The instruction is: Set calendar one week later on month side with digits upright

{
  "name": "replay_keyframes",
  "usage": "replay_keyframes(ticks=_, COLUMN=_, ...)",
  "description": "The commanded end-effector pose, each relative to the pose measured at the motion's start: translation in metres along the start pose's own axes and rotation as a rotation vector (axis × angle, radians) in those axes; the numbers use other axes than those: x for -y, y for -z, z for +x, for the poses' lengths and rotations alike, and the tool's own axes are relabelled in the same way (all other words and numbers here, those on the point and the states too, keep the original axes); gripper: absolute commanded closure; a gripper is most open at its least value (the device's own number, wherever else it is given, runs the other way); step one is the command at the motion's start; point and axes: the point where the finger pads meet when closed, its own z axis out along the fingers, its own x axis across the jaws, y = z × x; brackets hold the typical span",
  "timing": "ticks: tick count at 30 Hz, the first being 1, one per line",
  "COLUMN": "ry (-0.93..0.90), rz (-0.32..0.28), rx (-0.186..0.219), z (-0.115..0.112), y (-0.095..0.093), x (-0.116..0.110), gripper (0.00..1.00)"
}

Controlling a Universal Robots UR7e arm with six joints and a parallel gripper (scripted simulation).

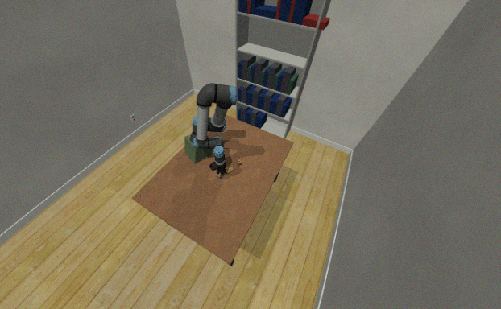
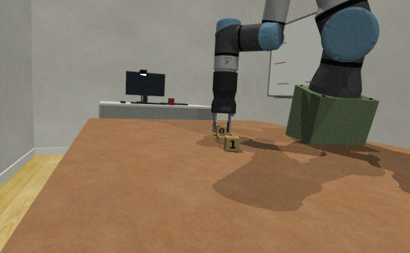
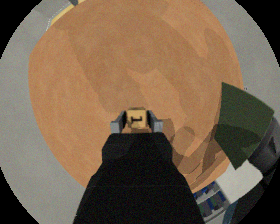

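Observation:
My gripper (image 1: 221,176) (image 2: 221,132) (image 3: 136,115) points down and is open, its fingers on both sides of one wooden cube (image 2: 221,130) (image 3: 136,118), with small gaps in the wrist view. That cube shows a 0 toward the exterior camera and a sideways 1 on top. The small wooden tray (image 1: 229,170) (image 2: 220,139) lies on the table between the two cubes; in the exterior view it is partly hidden. The other cube (image 1: 239,162) (image 2: 232,143) stands on the table apart from the gripper, showing an upright 1 toward the exterior camera. The month's name is not readable.
The brown table (image 1: 201,201) (image 2: 128,184) (image 3: 91,75) carries everything. The green robot base block (image 1: 195,152) (image 2: 336,122) (image 3: 241,120) stands to one side. A shelf (image 1: 271,54) with binders is beyond the table. A desk with a monitor (image 2: 145,84) is in the background.

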Motion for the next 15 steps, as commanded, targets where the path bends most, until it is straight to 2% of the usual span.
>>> replay_keyframes(ticks=1, ry=0.000, rz=0.001, rx=0.001, z=-0.0003, y=0.0003, x=0.0002, gripper=0.16)
replay_keyframes(ticks=2, ry=0.000, rz=0.001, rx=0.001, z=-0.0003, y=0.0003, x=0.0002, gripper=0.10)
replay_keyframes(ticks=15, ry=0.000, rz=0.001, rx=0.001, z=-0.0004, y=0.0005, x=0.0002, gripper=0.10)
